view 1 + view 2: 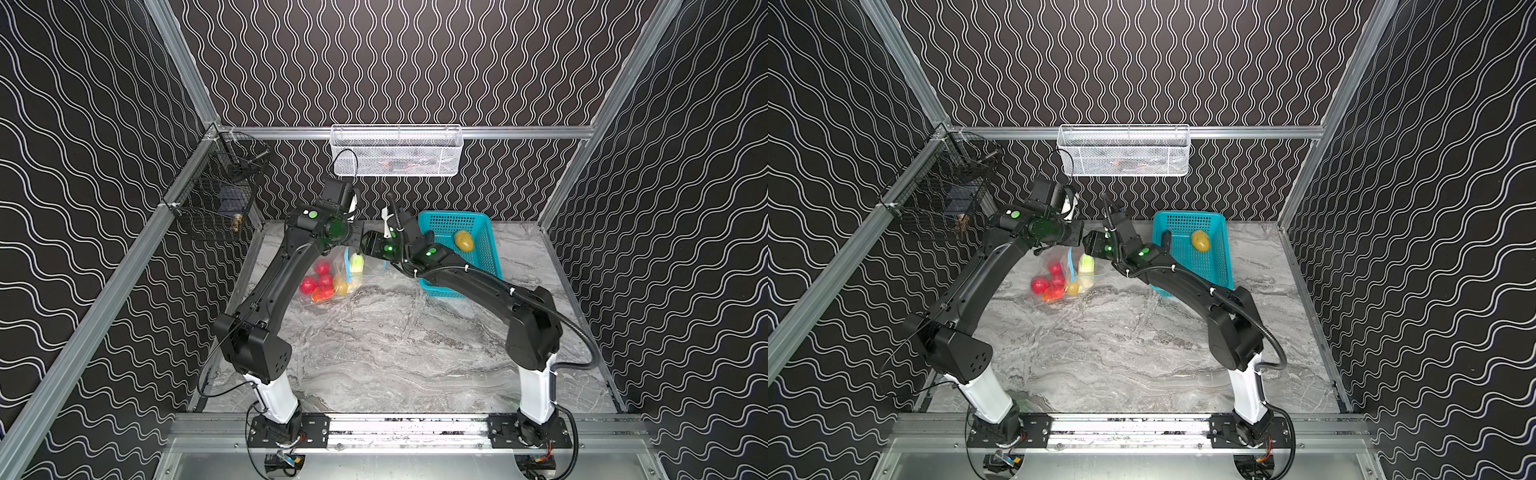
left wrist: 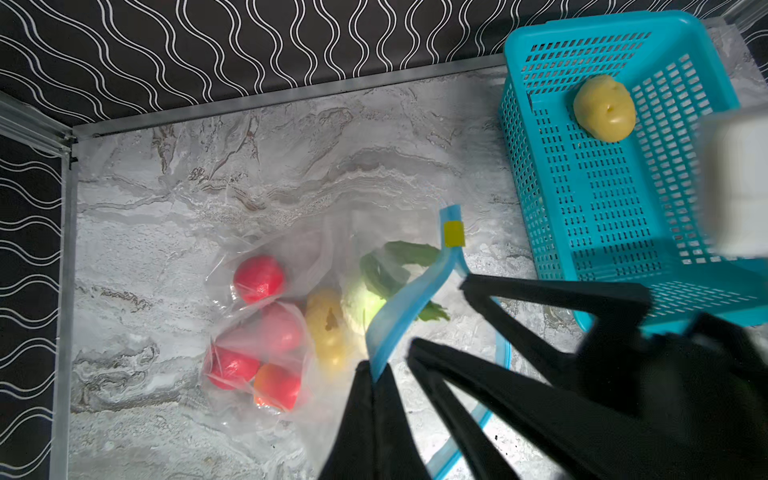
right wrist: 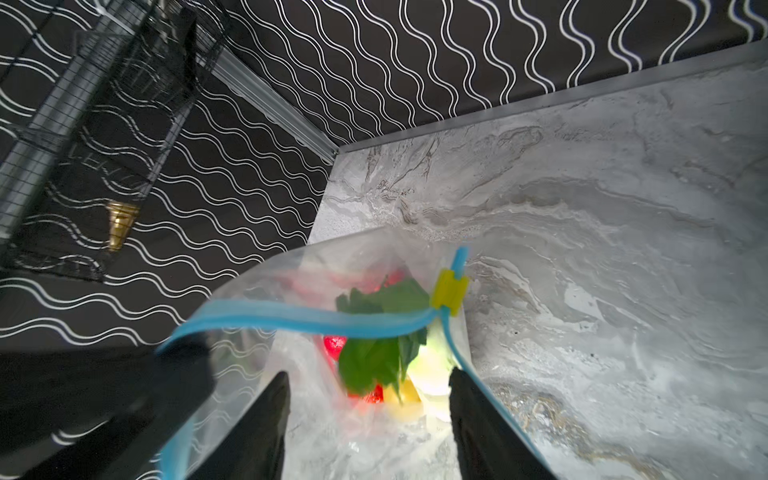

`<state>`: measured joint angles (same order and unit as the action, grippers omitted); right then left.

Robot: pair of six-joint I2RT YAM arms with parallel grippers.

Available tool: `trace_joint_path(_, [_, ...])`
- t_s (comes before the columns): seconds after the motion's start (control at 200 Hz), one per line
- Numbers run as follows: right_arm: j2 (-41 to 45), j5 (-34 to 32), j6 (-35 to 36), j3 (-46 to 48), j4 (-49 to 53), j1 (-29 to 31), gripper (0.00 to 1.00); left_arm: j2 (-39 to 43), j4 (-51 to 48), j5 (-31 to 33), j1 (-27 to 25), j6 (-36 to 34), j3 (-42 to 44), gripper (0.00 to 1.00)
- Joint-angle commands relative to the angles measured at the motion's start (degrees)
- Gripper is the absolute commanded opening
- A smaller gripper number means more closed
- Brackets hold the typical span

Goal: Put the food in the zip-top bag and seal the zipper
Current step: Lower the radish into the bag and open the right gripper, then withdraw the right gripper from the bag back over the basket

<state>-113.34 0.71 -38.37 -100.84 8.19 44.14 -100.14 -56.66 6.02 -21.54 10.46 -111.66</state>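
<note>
On the desk (image 1: 395,345), beside the teal basket (image 2: 582,199), the zip-top bag (image 2: 291,249) is held up by its mouth, seemingly for loading. Its blue zipper (image 2: 399,316) is clamped in the left pincer (image 2: 374,374), the right pincer (image 3: 369,374) is poised above with jaws apart, and tomatoes (image 2: 258,279) are seen through the clear film.

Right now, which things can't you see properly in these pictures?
- Dark thing by the blue basket's rim: the right arm covers most of it in both top views.
- Inside the white wire basket on the back wall: too small, behind mesh, in both top views.
- White blob in the left wrist view: blurred, cut off by the edge.
- Left tool: under the left arm in both top views.
</note>
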Motion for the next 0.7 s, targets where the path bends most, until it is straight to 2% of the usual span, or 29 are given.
trace_joint_path(0.0, [3.0, 0.3, -1.1, 2.8, -2.3, 0.1, 0.65, 0.3, 0.8, 0.8, 0.1, -0.5, 0.2, 0.00])
trace_joint_path(0.52, [10.0, -0.4, -0.8, 8.9, 0.1, -3.3, 0.80, 2.2, 2.2, 1.4, 0.0, -1.7, 3.3, 0.00])
trace_joint_path(0.696, [10.1, -1.2, 0.1, 7.8, 4.2, -5.4, 0.88, 2.2, 2.3, 0.5, 0.1, -2.0, 3.3, 0.00])
